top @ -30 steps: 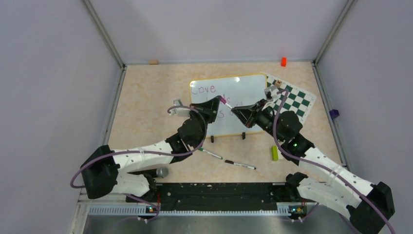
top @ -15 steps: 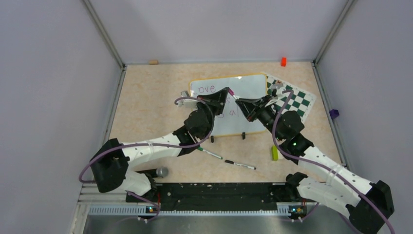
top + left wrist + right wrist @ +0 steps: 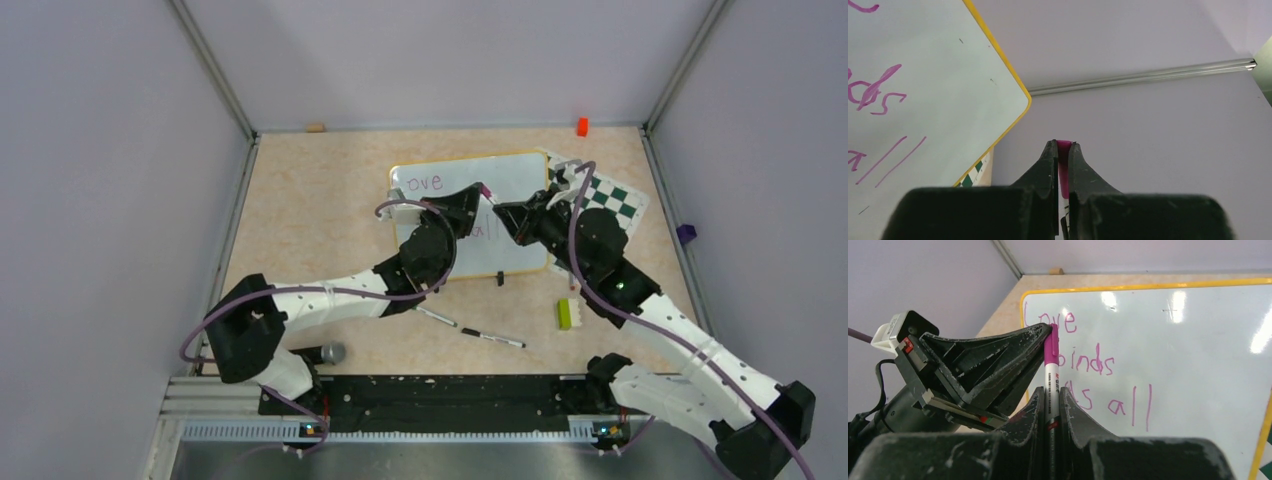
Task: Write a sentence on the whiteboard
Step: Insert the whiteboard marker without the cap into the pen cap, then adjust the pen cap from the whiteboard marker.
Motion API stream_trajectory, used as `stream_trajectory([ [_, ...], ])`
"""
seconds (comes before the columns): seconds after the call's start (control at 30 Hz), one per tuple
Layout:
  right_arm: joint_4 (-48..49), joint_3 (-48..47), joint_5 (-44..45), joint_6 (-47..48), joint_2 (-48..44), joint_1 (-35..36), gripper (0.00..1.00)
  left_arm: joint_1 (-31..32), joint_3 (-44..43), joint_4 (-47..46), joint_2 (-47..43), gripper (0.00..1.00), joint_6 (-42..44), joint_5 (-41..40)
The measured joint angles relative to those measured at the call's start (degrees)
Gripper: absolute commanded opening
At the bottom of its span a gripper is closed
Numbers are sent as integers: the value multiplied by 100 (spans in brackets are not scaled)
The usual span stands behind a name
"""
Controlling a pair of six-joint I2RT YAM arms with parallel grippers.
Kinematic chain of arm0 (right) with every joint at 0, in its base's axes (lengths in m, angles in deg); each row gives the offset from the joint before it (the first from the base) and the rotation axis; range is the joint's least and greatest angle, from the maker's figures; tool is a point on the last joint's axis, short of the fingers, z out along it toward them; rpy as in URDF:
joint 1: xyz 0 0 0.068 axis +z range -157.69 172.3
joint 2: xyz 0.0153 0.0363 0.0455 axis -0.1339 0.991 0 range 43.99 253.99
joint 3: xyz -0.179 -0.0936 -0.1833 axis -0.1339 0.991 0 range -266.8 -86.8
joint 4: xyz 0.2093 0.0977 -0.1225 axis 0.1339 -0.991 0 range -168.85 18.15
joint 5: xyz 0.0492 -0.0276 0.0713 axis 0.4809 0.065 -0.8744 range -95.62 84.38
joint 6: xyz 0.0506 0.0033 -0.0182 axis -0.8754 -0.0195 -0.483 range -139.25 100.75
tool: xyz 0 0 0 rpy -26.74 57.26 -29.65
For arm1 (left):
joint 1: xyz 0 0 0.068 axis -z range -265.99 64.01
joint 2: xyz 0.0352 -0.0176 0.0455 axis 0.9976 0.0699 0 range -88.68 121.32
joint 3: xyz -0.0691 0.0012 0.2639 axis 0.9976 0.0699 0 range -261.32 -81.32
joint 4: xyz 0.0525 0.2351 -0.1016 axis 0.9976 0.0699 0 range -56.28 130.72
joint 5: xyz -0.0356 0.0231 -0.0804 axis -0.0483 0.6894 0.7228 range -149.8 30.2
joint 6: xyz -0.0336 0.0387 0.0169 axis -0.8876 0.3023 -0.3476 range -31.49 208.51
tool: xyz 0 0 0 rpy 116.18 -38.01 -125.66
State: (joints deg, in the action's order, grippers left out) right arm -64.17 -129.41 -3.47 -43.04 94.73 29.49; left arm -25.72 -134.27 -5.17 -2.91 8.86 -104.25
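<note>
Capping is being judged the step in hand. The sentence (image 3: 1088, 365), "Love binds us all", is being shown complete on the whiteboard (image 3: 1198, 330). The marker (image 3: 1050, 377) is being clamped by its barrel in the closed right gripper (image 3: 1050, 390), and its magenta cap (image 3: 1051, 346) is being pinched by the closed left gripper (image 3: 1062, 144). A release of the cap by the left gripper is likely being called for next, with the right grip held firm. The board is lying just beyond and under the meeting grippers and seemingly is not being touched by them.
</note>
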Motion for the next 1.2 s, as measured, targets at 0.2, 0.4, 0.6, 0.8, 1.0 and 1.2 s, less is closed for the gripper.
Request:
stream_trajectory([
  [0.2, -1423, -577, 42, 20, -120, -57, 0, 144, -24, 68, 149, 7, -87, 61],
  [0.4, -2175, -750, 238, 96, -297, -61, 0, 448, 197, 507, -122, 60, 57, 841],
  [0.6, -2839, -815, 319, 155, -330, -70, 0, 127, 684, 1207, -839, 66, 238, 2667],
  [0.8, -3442, -852, 42, 219, -590, -70, 0, -527, 1069, 2009, -1580, 74, 608, 3324],
  [1.0, -3635, -1023, -859, 337, -647, -72, 0, -863, 1108, 2262, -1801, 71, 879, 4087],
  [1.2, -3740, -1121, -1604, 466, -632, -72, 0, -1217, 1316, 1729, -1661, 63, 811, 5261],
])
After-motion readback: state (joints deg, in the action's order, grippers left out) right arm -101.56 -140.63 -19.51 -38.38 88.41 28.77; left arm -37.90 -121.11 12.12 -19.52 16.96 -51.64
